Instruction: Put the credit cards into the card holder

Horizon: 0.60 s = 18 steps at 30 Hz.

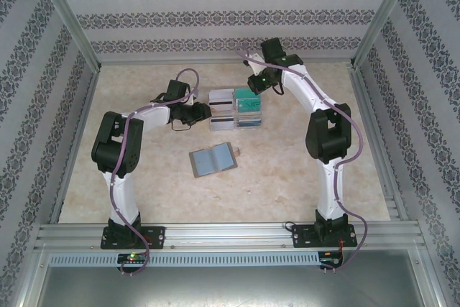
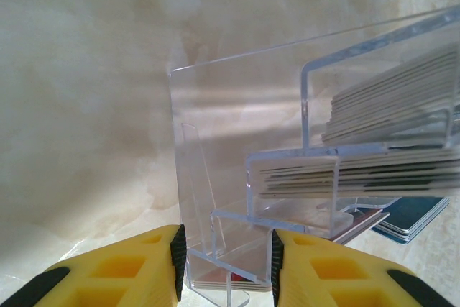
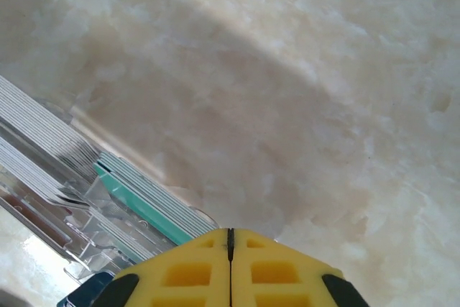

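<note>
Patterned wallpaper rings the pale, marble-look tabletop (image 1: 287, 185) you are working on. Near its middle stands the clear acrylic tray (image 1: 236, 129), its compartments stacked with credit cards (image 1: 221, 121) — white-grey ones with a dark stripe on the left, teal cards (image 1: 246, 98) on the far right.

Your left gripper (image 1: 203, 113) sits at the tray's left side. From the left wrist camera, its yellow fingers (image 2: 136, 271) straddle a low corner section of the tray (image 2: 237, 141), and the black pads look pressed against both sides of it, so read it as clamped on the tray. Beyond the fingers, tilted card stacks (image 2: 395, 106) rest in the upper compartments, and a few bluish cards (image 2: 413, 217) lie low at the right.

Your right gripper (image 1: 254, 84) hovers over the tray's far right corner. In the right wrist view its jaws are fully together — the fingertips (image 3: 208, 249) meet along one thin seam, with no card visible between them. The teal stack (image 3: 144, 203) lies just beside the tips, with a fanned white-grey stack (image 3: 36, 134) further left.

You'll find the card holder (image 1: 213, 159) lying open and flat, bluish-grey inside up, on the table nearer the arm bases than the tray, apart from both grippers.
</note>
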Each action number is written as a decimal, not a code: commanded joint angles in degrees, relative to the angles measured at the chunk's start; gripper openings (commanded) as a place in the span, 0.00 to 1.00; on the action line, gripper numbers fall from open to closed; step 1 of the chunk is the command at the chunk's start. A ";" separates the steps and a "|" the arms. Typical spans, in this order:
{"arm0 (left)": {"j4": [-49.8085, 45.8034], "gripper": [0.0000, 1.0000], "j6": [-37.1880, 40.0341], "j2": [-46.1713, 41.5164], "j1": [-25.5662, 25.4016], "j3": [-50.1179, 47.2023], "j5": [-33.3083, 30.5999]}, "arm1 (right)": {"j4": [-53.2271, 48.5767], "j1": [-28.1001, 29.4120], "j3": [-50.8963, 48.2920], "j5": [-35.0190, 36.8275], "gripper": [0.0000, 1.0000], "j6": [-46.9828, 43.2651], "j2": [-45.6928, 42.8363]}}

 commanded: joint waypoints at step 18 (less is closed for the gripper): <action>-3.21 0.38 1.59 1.28 -0.39 0.98 -0.28 | -3.99 -0.51 3.07 -1.44 0.71 -3.40 1.72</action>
